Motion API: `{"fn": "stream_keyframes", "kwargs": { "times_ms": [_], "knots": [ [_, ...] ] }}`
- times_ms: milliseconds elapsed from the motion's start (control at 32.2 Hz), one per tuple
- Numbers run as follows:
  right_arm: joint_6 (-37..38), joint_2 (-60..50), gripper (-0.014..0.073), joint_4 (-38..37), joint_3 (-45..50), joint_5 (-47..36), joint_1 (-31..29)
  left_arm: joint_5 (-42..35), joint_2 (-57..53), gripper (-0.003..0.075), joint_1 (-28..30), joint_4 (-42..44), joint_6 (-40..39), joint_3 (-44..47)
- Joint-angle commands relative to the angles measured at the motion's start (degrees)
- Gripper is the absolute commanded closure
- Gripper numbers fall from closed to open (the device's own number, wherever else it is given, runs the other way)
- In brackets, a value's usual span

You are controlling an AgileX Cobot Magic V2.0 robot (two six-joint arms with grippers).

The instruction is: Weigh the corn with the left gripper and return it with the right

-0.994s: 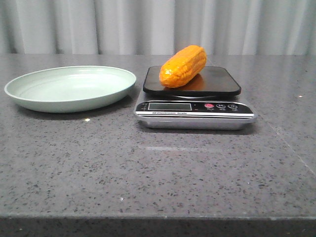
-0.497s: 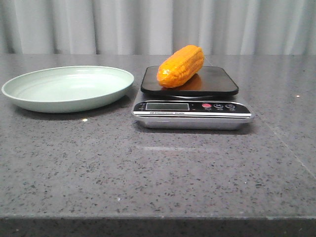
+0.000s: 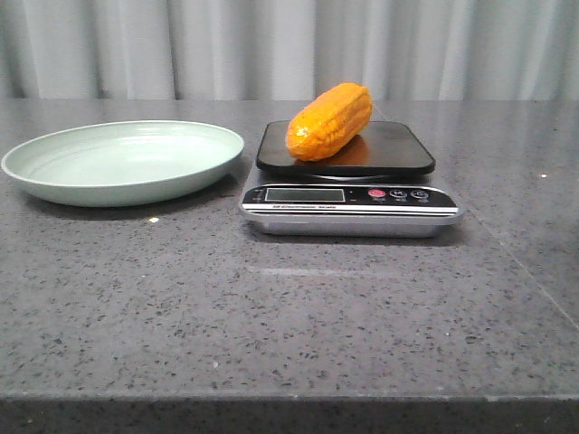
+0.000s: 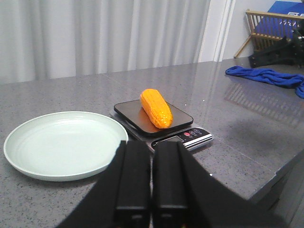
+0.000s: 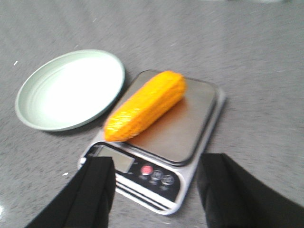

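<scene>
One speckled grey countertop [image 3: 289, 307], curtained backdrop [image 3: 271, 45].

A dark grey speckled stone table [image 3: 289, 316] carries everything, its front edge running straight across the near side of the front view. Two things rest directly on it, side by side toward the back. On the left sits a pale green plate [image 3: 54, 185], shallow and round, with nothing in it. Just beside it on the right stands a kitchen scale [image 3: 348, 217], silver-bodied with a black weighing platform, a small display and a row of buttons along its front. Plate rim and scale sit close together; whether they touch cannot be told.
</scene>
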Motion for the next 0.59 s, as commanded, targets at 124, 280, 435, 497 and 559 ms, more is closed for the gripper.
{"fn": "stream_keyframes", "kwargs": {
  "times_ms": [124,280,435,497,559],
  "knots": [
    [6.9,20.3,0.0108,-2.1,-23.1,13.9,5.3,-4.8,0.1,0.0588,-0.1,0.1,0.0,-1.4],
    [17.2,31.4,0.0108,-9.4,-37.8,27.3,6.5,-4.8,0.1,0.0588,-0.1,0.1,0.0,-1.4],
    [24.2,40.1,0.0108,-12.7,-48.5,36.0,7.1,-4.8,0.1,0.0588,-0.1,0.1,0.0,-1.4],
    [26.5,42.9,0.0108,-12.7,-51.8,38.4,7.1,-4.8,0.1,0.0588,-0.1,0.1,0.0,-1.4],
    [28.4,46.0,0.0108,-12.8,-55.1,41.0,7.1,-4.8,0.1,0.0588,-0.1,0.1,0.0,-1.4]
  ]
}}
